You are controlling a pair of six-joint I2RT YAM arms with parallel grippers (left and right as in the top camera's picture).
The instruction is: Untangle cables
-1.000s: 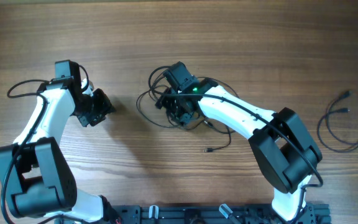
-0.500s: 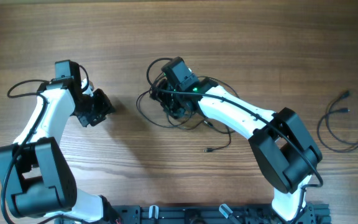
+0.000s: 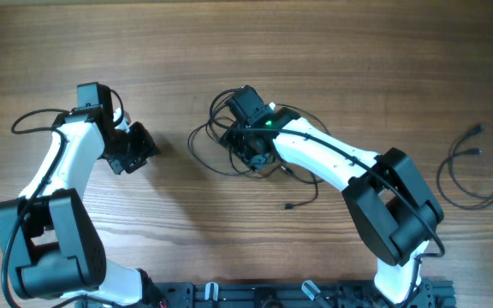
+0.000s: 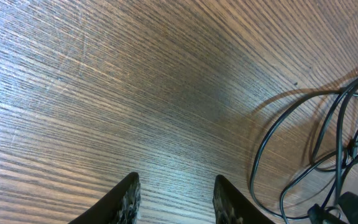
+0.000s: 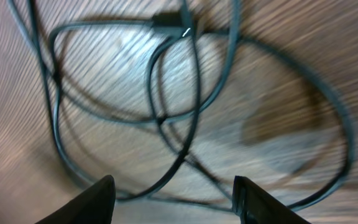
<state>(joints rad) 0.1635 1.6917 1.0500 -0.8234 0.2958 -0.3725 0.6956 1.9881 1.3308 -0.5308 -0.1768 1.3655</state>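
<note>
Thin black cables [image 3: 215, 128], tangled loops at centre; separate cable [image 3: 452, 156], loosely looped, far right

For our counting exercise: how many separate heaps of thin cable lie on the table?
2: a tangled heap at centre under the right arm; loose loops at the right edge. Strands may be hidden underneath.

Right gripper [image 5: 173, 190] hangs wide open over the wooden table [image 5: 303, 37]. The cables [image 5: 159, 119] lie beneath in overlapping loops, all blurred. A dark plug [image 5: 169, 23] sits near the top.
</note>
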